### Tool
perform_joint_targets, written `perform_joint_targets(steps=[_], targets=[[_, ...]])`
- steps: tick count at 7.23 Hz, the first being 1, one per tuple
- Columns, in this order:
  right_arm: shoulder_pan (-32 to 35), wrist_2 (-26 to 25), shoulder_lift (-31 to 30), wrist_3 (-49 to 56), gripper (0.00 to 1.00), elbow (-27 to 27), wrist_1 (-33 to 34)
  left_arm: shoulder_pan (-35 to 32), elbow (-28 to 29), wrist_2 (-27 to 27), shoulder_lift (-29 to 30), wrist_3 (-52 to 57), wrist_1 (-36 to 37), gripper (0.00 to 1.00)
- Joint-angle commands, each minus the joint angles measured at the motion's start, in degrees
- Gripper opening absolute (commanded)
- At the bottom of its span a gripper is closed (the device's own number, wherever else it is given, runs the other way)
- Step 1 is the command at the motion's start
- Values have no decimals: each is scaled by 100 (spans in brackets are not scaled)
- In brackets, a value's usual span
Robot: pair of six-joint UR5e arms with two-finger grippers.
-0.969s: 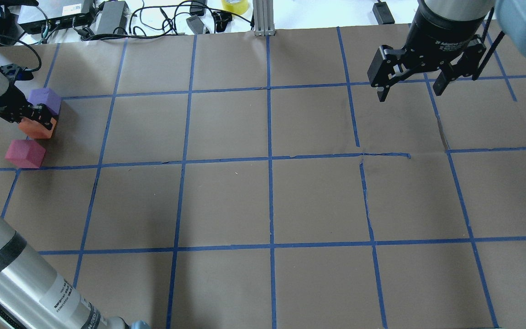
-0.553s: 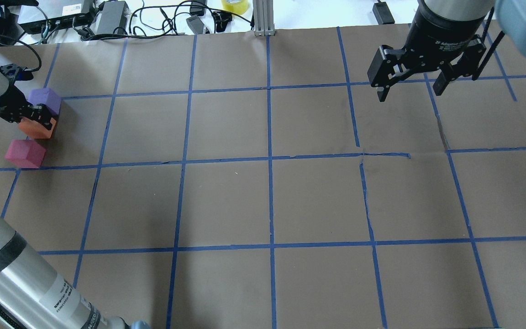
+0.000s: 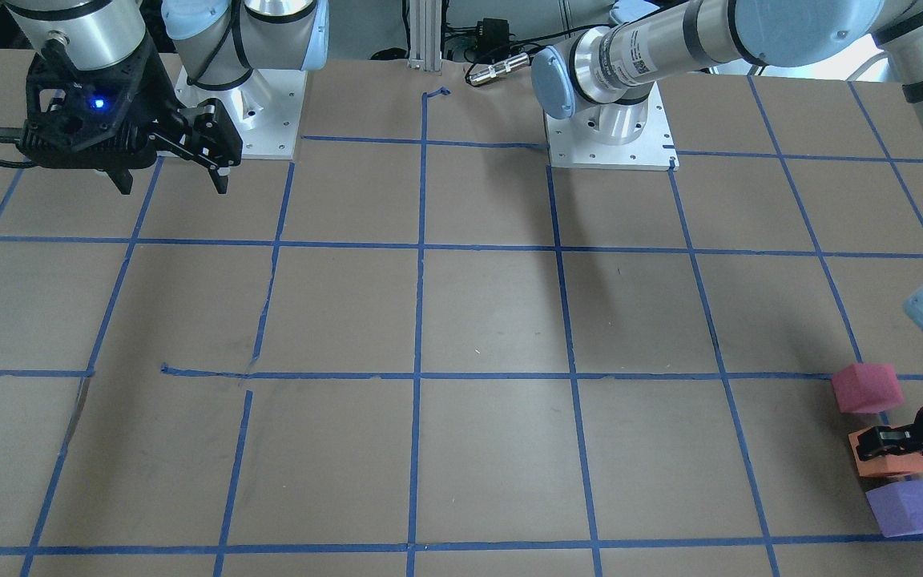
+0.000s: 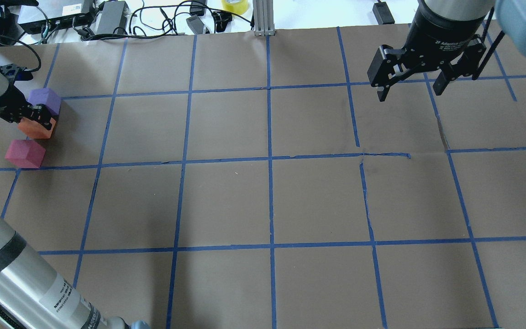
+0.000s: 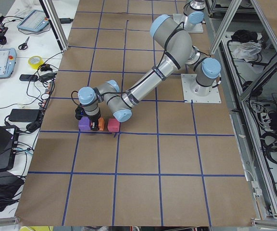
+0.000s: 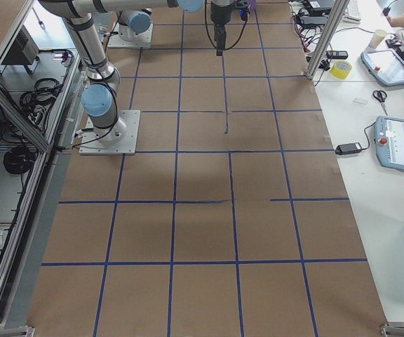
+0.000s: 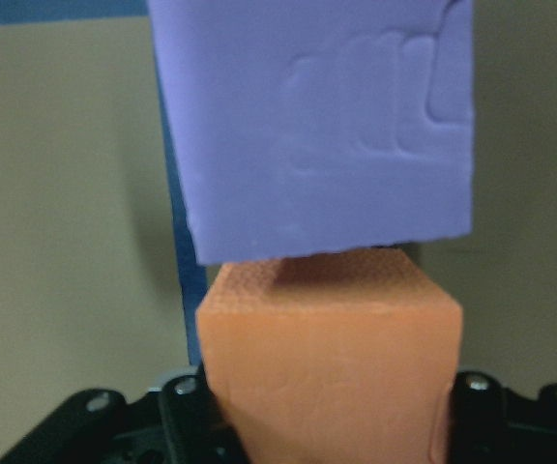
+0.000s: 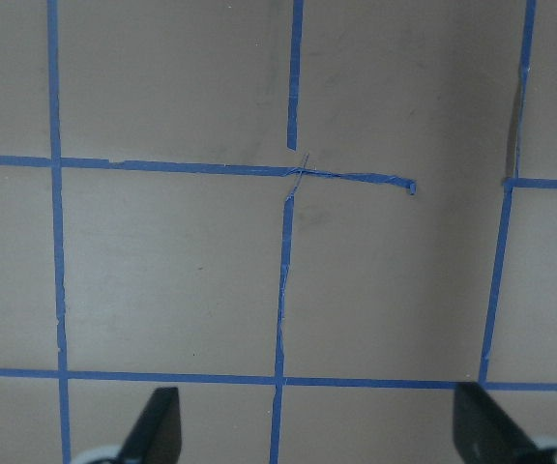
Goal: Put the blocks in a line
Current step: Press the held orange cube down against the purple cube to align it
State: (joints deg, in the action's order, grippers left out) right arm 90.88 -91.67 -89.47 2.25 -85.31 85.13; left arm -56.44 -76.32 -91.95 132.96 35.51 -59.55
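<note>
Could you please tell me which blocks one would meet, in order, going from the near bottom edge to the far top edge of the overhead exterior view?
reddish-pink block → orange block → purple block
</note>
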Motion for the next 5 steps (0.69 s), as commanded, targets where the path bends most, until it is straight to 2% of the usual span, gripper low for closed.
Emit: perform_joint_targets(steps=[1,2,5], targets=[[0,0,0,-6,100,-3,3,2,12,1,2,0,4,43],[0,0,0,3,100,6,3,2,-5,27,2,-9,4,97],[0,0,0,-6,100,-3,-6,2,21,19,-33,9,-83,100]])
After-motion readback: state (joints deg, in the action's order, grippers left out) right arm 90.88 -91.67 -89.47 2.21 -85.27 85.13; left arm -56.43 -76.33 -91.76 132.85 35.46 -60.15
